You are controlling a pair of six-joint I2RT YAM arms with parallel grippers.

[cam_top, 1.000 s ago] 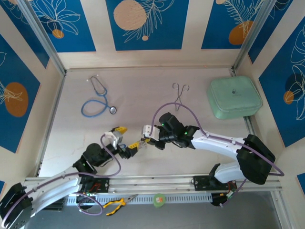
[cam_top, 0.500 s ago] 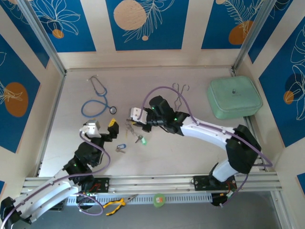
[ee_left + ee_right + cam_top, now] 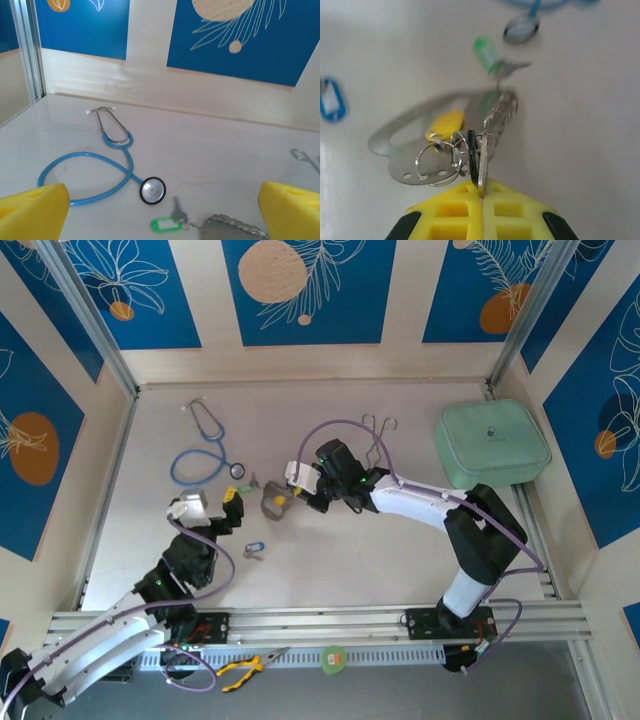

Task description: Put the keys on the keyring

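right tool (image 3: 481,200) clenched on black-headed key (image 3: 472,152): thin, slick, light; keyring (image 3: 402,171) looks floppy, better held by its stiff oval; left tool (image 3: 162,212) released, blue key (image 3: 331,100) loose

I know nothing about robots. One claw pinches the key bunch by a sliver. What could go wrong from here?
1. The right gripper is shut on the thin edge of the black-headed key; it may twist or slip out, losing the keyring.
2. The blue-headed key lies flat on the table, apart; the open left gripper might push it rather than lift it.
3. The green tab lies near the stethoscope and could snag.
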